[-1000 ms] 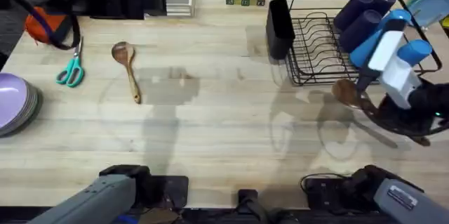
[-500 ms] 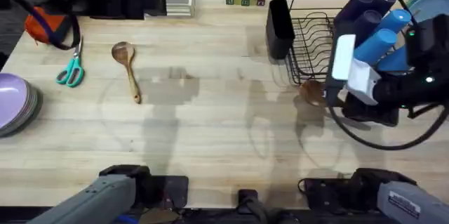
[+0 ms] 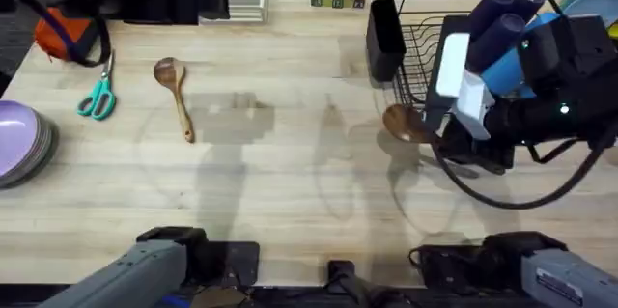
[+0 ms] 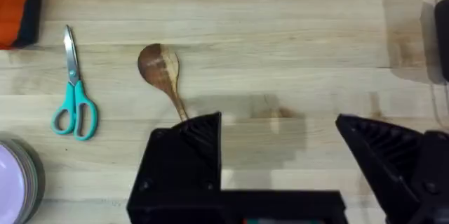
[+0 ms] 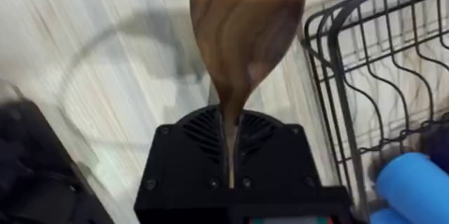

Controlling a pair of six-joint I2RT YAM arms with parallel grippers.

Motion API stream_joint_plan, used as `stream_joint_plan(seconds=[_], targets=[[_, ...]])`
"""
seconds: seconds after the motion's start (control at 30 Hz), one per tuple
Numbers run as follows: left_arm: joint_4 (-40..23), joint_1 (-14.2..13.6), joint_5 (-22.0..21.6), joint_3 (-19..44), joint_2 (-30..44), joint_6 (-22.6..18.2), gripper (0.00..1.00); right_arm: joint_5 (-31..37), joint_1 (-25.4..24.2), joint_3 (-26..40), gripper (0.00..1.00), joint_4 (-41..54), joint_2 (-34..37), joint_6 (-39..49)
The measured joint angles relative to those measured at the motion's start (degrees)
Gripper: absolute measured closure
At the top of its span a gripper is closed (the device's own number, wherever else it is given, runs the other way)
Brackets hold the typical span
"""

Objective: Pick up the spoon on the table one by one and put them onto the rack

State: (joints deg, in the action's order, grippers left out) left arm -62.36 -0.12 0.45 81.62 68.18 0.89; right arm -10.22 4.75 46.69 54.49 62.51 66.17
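One darker spoon (image 5: 245,34) is clamped in the right gripper (image 5: 231,155) jaws beside the rack (image 3: 425,67), so lift it clear of the wire rim before lowering; left gripper (image 4: 280,154) jaws gape, idle.

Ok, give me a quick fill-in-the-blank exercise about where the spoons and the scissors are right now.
1. The right gripper is shut on the ____ brown spoon.
2. The lighter spoon lies on the ____.
3. The teal-handled ____ lie between that spoon and the purple plates.
4. The held spoon's bowl is beside the black wire ____.

Missing words: darker; table; scissors; rack

Dark spoon (image 3: 403,122) aloft beside rack (image 3: 425,57); tan spoon (image 3: 175,93) flat on table (image 3: 290,154)
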Motion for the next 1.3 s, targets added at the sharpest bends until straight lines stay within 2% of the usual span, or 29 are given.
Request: stream_joint_plan(seconds=[0.13,0.37,0.67,0.83,1.07,1.3], targets=[[0.13,0.00,0.00,0.00,0.00,0.02,0.007,-1.27,0.07,1.70,0.968,0.03,0.00,-4.23],[0.45,0.00,0.00,0.00,0.00,0.01,0.008,-8.14,0.07,8.98,0.969,0.03,0.01,-11.51],[0.45,0.00,0.00,0.00,0.00,0.02,0.007,-16.89,0.07,14.01,0.971,-1.47,0.01,-17.85],[0.49,0.00,0.00,0.00,0.00,0.02,0.008,-20.63,0.07,16.05,0.972,-6.57,0.01,-21.62],[0.50,0.00,0.00,0.00,0.00,0.01,0.007,-24.26,0.08,16.43,0.971,-18.47,0.51,-24.40],[0.62,0.00,0.00,0.00,0.00,0.01,0.007,-25.50,0.35,16.61,0.971,-32.01,5.46,-27.77]])
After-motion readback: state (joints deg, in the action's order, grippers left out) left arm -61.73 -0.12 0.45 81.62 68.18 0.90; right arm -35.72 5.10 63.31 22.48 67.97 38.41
